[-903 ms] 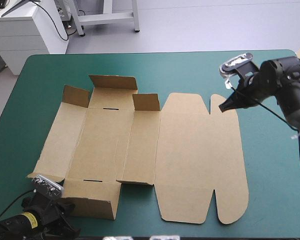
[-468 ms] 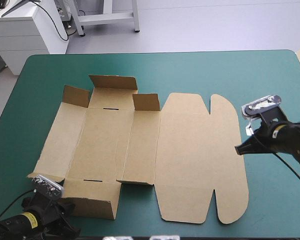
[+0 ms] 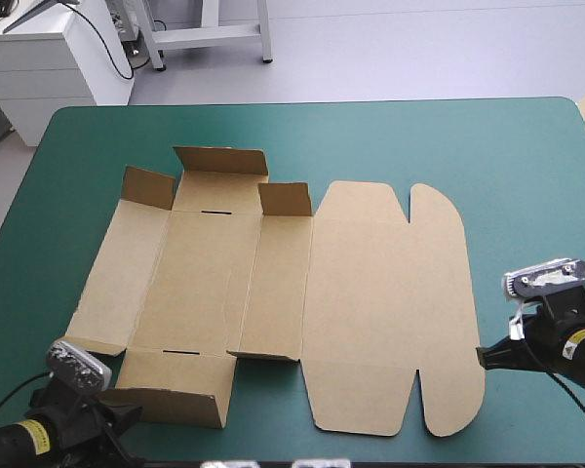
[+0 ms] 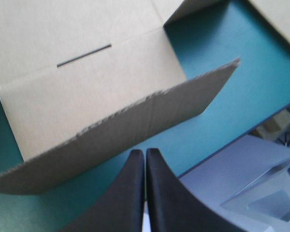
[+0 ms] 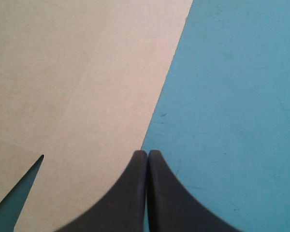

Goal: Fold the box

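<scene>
The box (image 3: 273, 292) lies mostly flat on the tabletop (image 3: 526, 166), its left flaps raised and its lid spread toward the right edge. The left tool (image 4: 145, 151), fingers together, is by the near-left wall. The right tool (image 5: 147, 152), also together, is at the lid's right rim.

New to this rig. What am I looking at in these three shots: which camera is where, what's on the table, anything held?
A robot with two arms works at a table with a teal-green cover. The high view looks down from above and behind it; each other picture comes from a camera on one wrist, looking along that arm's two black fin-shaped fingers. On the cover lies the box, a cut sheet of brown board, mostly flat, a few walls raised on its left part. The left gripper is shut, just short of the near raised wall. The right gripper, also shut, points at the right edge of the flat lid. Nothing is held.
</scene>
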